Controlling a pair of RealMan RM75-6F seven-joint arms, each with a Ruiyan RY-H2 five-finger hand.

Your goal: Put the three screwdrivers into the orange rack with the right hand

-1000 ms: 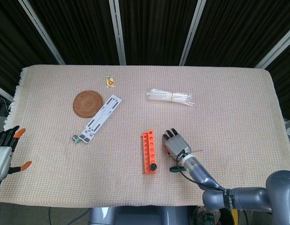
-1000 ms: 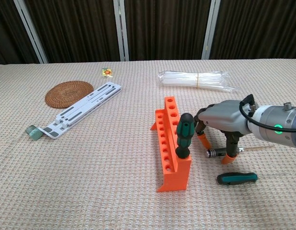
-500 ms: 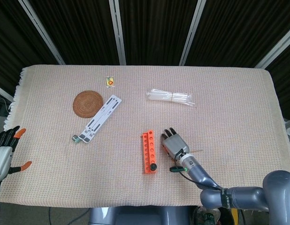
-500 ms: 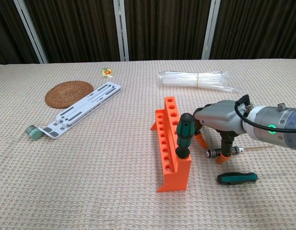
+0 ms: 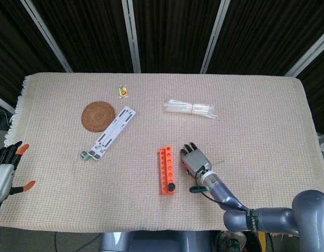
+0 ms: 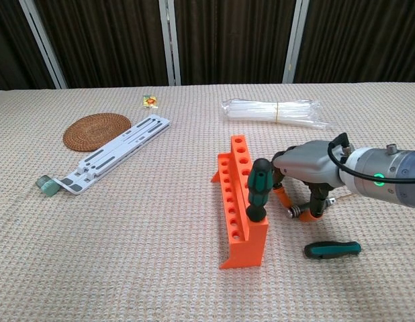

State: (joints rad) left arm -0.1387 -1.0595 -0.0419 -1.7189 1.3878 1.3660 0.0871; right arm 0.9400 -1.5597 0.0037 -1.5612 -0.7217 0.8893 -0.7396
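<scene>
The right hand (image 6: 308, 176) is pinching a metal-handled screwdriver (image 6: 303, 211) off the counter (image 6: 160, 221); it should be lifting gently, then aligning over the orange rack (image 6: 238, 201).

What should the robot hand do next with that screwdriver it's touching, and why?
Probably lift it clear of the cloth. The right hand has its fingers around a screwdriver lying beside the orange rack. One screwdriver already stands in the rack; another lies nearer.
</scene>
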